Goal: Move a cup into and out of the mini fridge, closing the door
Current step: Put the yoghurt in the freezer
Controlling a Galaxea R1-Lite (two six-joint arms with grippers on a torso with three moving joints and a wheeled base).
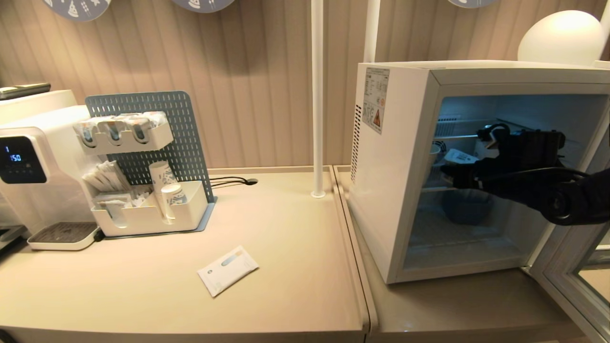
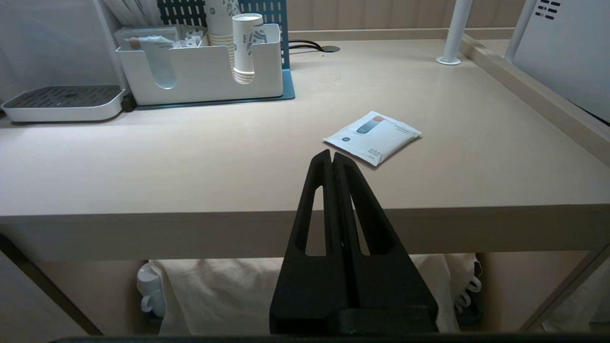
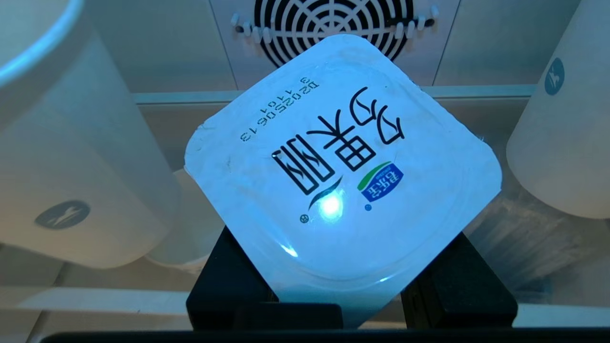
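Your inventory, placed relative to the mini fridge (image 1: 395, 166):

- Cup (image 3: 340, 162): inside the mini fridge at upper-shelf level, pinched by your right claw (image 3: 350, 286), square foil lid facing the wrist camera, fan grille behind it.
- Paper cups (image 3: 71, 157): inside, flanking the cup on both sides.
- Door (image 1: 579, 281): swung open at the fridge's right.
- Left claw (image 2: 332, 159): pressed together, empty, well left of the fridge above the tabletop (image 1: 286, 228) edge, near a white sachet (image 2: 372, 137).
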